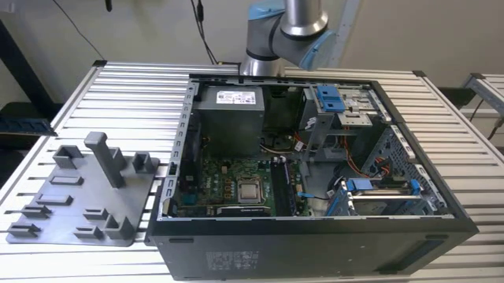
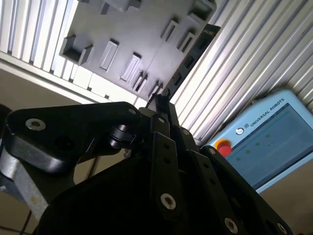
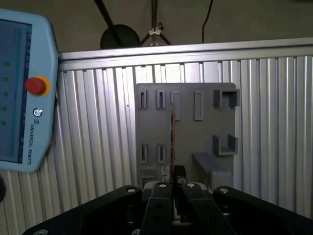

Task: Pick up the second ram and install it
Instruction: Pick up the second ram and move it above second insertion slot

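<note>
second ram clamped in the fingers, in front of the grey tray

exterior view: from my desk i see the arm [image 1: 287, 29] rising behind an open black metal computer case [image 1: 315, 239]. the case stands on a ribbed aluminium counter [image 1: 134, 94]. a matte grey plastic tray [image 1: 79, 200] with upright posts lies just beside the case, on the exterior view's left.

second wrist view: the black, bolted fingers [image 2: 161, 129] are closed tight on one end of the second ram [image 2: 193, 56]. it reads as a long, thin dark strip seen nearly edge-on, with blocky steps along its length. it juts straight out from the fingers, with the tray [image 2: 127, 29] behind it. a pale blue pendant [image 2: 274, 137] with a red button lies near on the counter.

first wrist view: here the second ram [image 3: 172, 137] is a hairline coppery edge. it runs straight from the clamped fingers [image 3: 161, 196] across the tray's [image 3: 205, 132] slotted face. i cannot tell whether it touches the tray.
</note>
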### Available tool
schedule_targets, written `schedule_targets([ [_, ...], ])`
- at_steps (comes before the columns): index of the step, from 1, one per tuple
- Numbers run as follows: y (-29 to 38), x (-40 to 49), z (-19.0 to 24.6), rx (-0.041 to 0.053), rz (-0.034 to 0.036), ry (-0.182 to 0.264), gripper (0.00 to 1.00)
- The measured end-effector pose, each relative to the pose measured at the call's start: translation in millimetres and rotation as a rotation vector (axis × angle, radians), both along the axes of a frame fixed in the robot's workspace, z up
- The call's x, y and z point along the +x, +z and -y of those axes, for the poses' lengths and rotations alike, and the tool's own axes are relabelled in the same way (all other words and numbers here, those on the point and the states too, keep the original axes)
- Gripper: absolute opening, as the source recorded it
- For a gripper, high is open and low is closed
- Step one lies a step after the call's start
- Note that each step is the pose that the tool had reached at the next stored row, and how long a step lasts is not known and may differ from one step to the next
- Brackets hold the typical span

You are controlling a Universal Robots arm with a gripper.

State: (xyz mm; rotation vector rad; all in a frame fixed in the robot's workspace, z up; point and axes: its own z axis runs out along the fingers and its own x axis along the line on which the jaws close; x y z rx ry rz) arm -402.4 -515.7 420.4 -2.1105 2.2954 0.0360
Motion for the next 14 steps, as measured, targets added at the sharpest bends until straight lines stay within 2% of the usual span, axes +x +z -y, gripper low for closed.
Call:
schedule_targets([
  [6,0.0,14.1,0.0,0.0000,0.0000,0.000,0.14],
  [14,0.0,28.5,0.0,0.0000,0.0000,0.000,0.14],
])
